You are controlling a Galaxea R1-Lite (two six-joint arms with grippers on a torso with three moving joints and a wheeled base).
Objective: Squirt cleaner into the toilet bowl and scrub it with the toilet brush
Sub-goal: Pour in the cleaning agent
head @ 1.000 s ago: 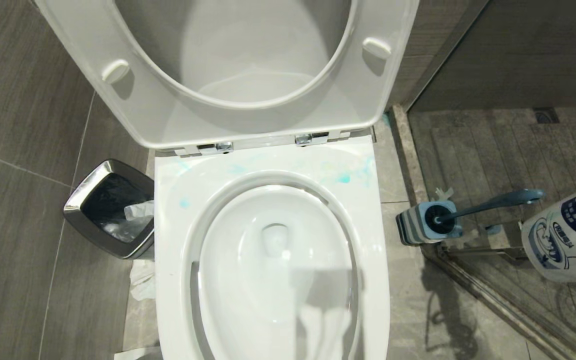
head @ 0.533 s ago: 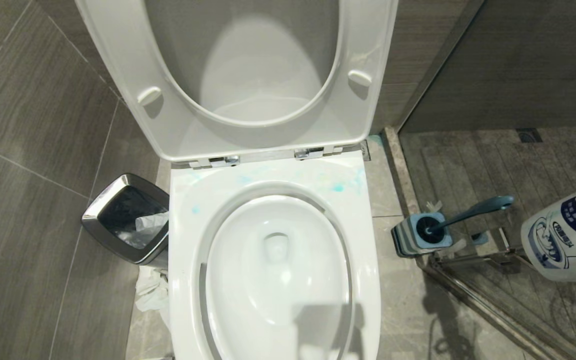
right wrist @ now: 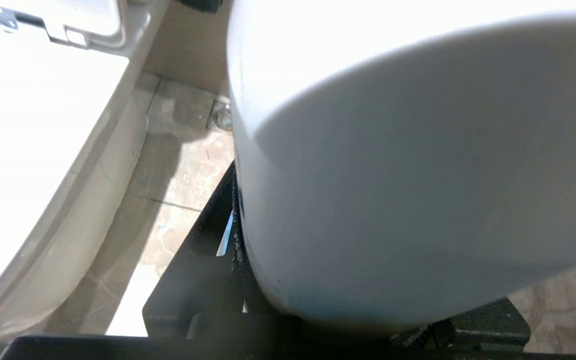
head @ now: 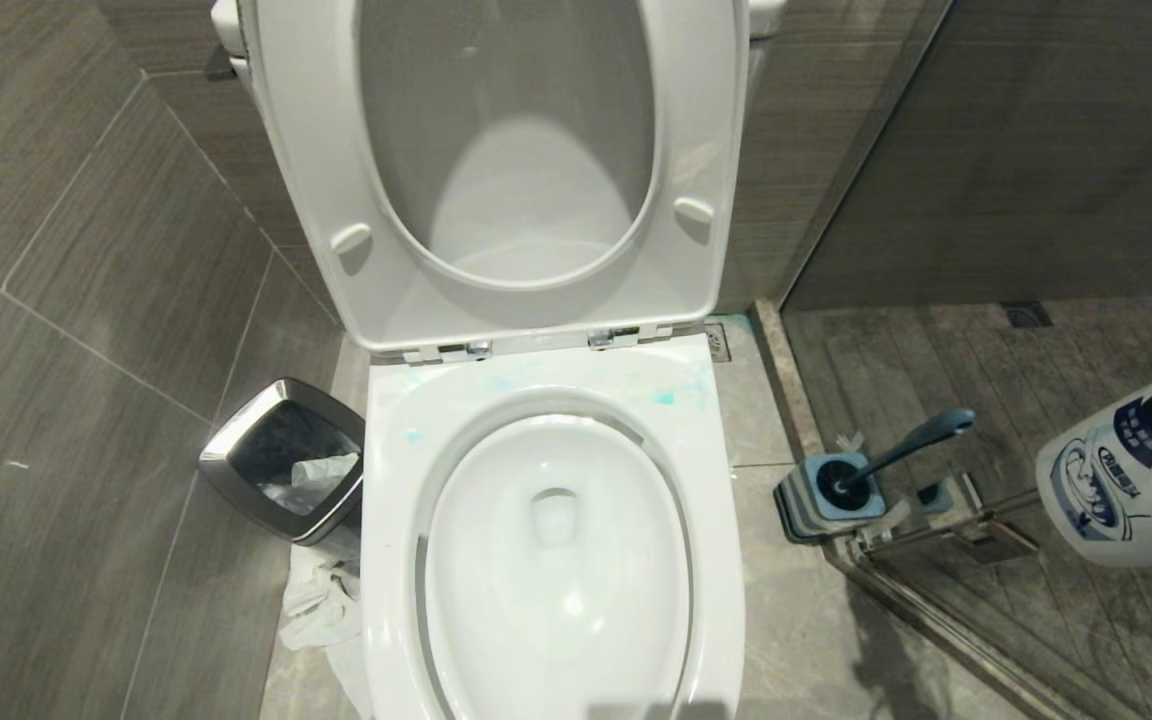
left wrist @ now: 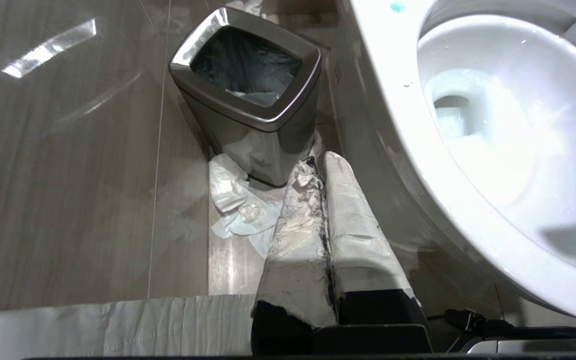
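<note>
The toilet bowl point(head: 391, 530) stands open in the middle of the head view, its seat and lid point(head: 526, 300) raised. Light blue smears point(head: 663, 398) mark the ledge behind the bowl. The cleaner point(head: 1131, 480), a white bottle with a blue printed label, hangs at the right edge above the shower floor. In the right wrist view its white body point(right wrist: 408, 175) fills the space at my right gripper point(right wrist: 348, 250), which is shut on it. The toilet brush point(head: 911, 438) leans in its square holder point(head: 821, 500) to the right of the toilet. My left gripper point(left wrist: 318, 162) is shut, low beside the bowl point(left wrist: 493, 125).
A steel waste bin point(head: 281, 460) stands left of the toilet, also in the left wrist view point(left wrist: 248, 75). Crumpled tissue point(head: 321, 600) lies on the floor by it. A shower threshold with a metal rail point(head: 936, 610) runs right of the brush holder.
The whole head view has shifted: toilet, bin and brush now sit lower and look smaller, with more of the lid showing. The cleaner keeps its place at the right edge.
</note>
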